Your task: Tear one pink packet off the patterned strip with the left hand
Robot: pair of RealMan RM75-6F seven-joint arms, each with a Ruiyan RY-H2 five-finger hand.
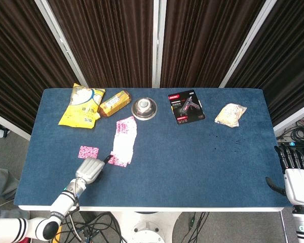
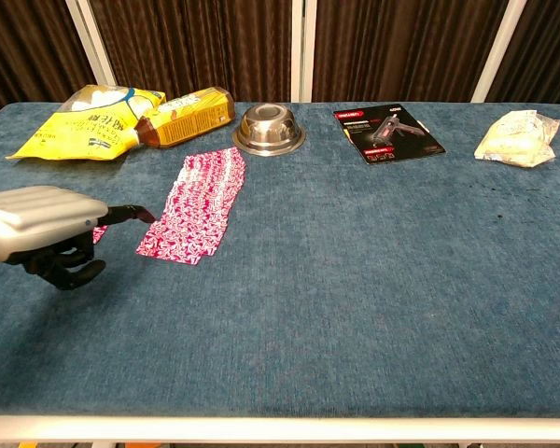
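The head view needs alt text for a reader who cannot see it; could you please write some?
Seen from above, the left hand reaches toward the patterned strip on a blue table, with one torn-off pink packet lying apart to its left.

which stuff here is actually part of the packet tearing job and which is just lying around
Job:
left hand
patterned strip
torn-off pink packet, lying apart from the strip

Lying about:
yellow snack bag
tea bottle
metal bowl
glue gun pack
pale wrapped bag
right hand, idle at the table edge
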